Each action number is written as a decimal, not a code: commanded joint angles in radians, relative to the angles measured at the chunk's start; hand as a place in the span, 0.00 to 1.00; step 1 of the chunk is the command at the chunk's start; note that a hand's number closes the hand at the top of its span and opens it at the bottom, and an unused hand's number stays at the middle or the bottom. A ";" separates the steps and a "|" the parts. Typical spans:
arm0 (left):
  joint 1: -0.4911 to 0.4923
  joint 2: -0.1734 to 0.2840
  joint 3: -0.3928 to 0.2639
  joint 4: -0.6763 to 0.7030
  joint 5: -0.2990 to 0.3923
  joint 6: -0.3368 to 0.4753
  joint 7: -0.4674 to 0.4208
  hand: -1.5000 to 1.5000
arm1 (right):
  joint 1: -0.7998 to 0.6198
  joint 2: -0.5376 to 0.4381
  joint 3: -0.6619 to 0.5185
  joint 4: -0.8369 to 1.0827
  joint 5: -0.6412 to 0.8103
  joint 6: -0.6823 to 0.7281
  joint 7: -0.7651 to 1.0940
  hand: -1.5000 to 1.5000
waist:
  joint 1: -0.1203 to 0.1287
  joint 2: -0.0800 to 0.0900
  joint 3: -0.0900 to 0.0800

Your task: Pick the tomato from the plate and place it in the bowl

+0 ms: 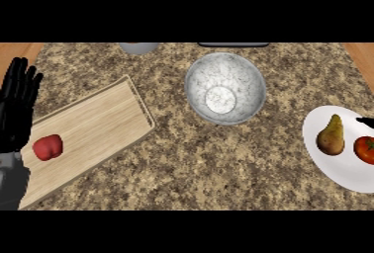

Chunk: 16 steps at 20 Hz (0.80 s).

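- Counter (pixel 219 163): speckled granite, full width.
- Board (pixel 95 128): wooden, left, angled; red fruit (pixel 48 147) on its near-left part.
- Bowl (pixel 225 74): marbled grey, center far, nothing in it.
- Plate (pixel 329 165): white, right edge; holds pear (pixel 330 136) and tomato (pixel 365 149), side by side, tomato rightmost, cut by the edge.
- Left hand (pixel 18 106): left edge, fingers straight and spread, resting, holding nothing.
- Right hand (pixel 365 121): only a dark tip at the right edge just above the tomato; fingers can't tell.
- Grey object (pixel 139 47): far edge, cropped.
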 commanded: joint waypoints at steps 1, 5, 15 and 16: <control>0.024 -0.024 -0.009 -0.076 -0.017 0.007 0.063 0.50 | -0.015 0.031 -0.016 0.055 0.059 -0.007 -0.027 0.00 | 0.001 -0.001 0.000; -0.058 -0.023 0.022 0.109 -0.037 -0.035 -0.046 0.50 | -0.051 0.055 -0.025 0.139 0.103 -0.032 -0.069 0.00 | -0.001 0.001 0.000; -0.094 -0.032 0.031 0.053 -0.058 -0.019 0.035 0.50 | -0.073 0.154 -0.050 0.304 0.205 -0.167 -0.039 0.00 | -0.002 0.000 0.000; -0.036 -0.054 0.033 0.044 -0.058 -0.028 -0.018 0.50 | -0.114 0.051 -0.066 0.365 0.215 -0.103 -0.118 0.00 | 0.001 0.001 0.000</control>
